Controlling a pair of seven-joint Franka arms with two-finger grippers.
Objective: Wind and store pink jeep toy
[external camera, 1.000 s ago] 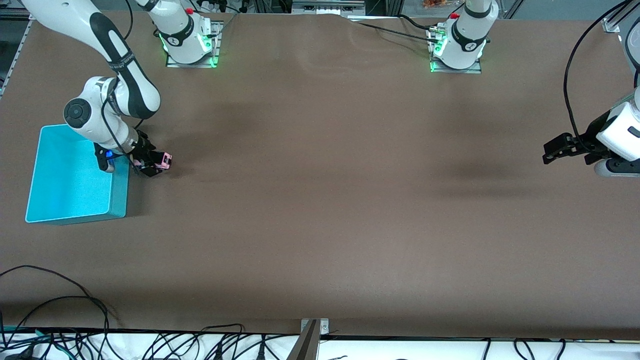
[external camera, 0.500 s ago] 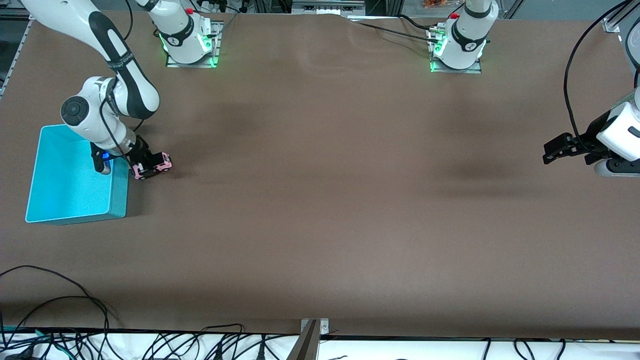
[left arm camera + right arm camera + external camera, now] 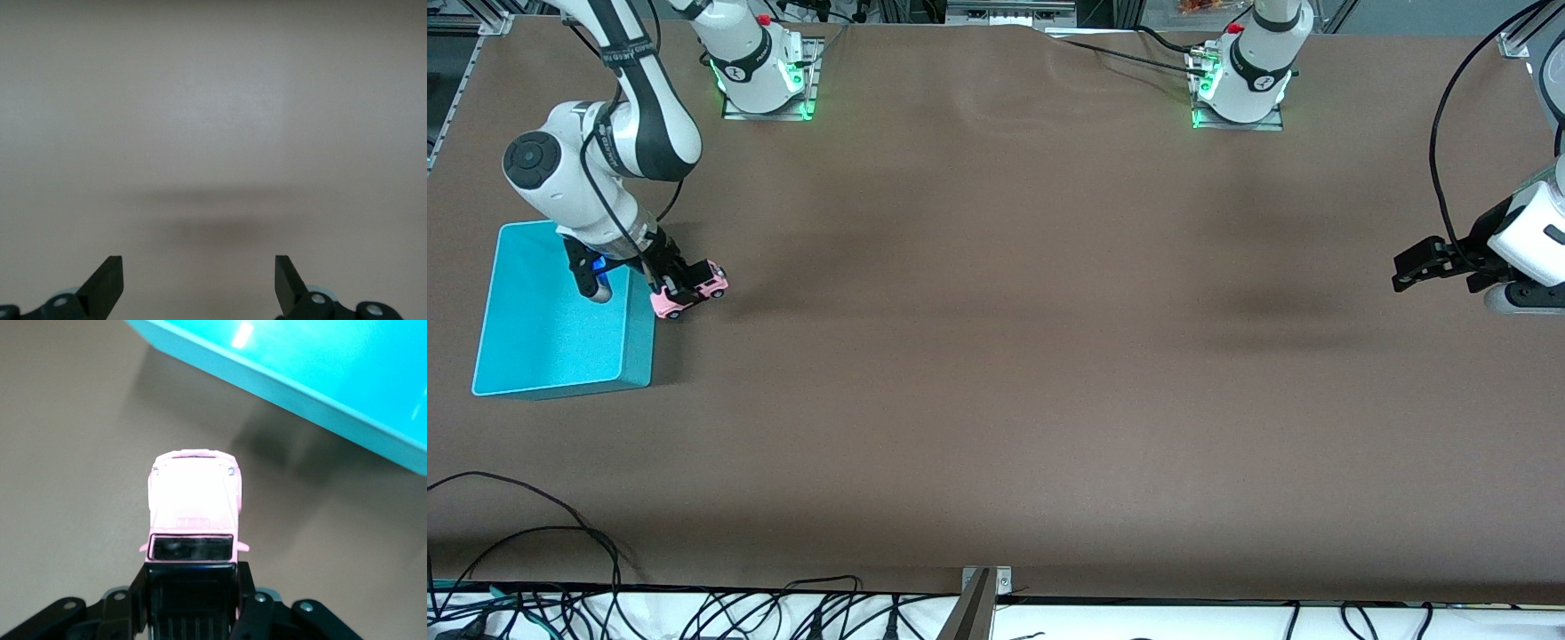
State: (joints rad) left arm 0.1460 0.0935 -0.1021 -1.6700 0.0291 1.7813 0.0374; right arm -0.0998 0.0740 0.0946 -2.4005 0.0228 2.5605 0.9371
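Pink jeep toy (image 3: pixel 690 291): light pink body, black rear roof, dark windscreen; the right gripper (image 3: pixel 679 286) clamped on it is black, on a white arm with black bands. Bin (image 3: pixel 559 311): plain turquoise throughout, its outer wall a shade darker than the floor; table (image 3: pixel 996 356) matte brown, unpatterned. Left gripper (image 3: pixel 1414 269): black fingers (image 3: pixel 107 285) on a white wrist; both arm bases white with green lights and red caps.
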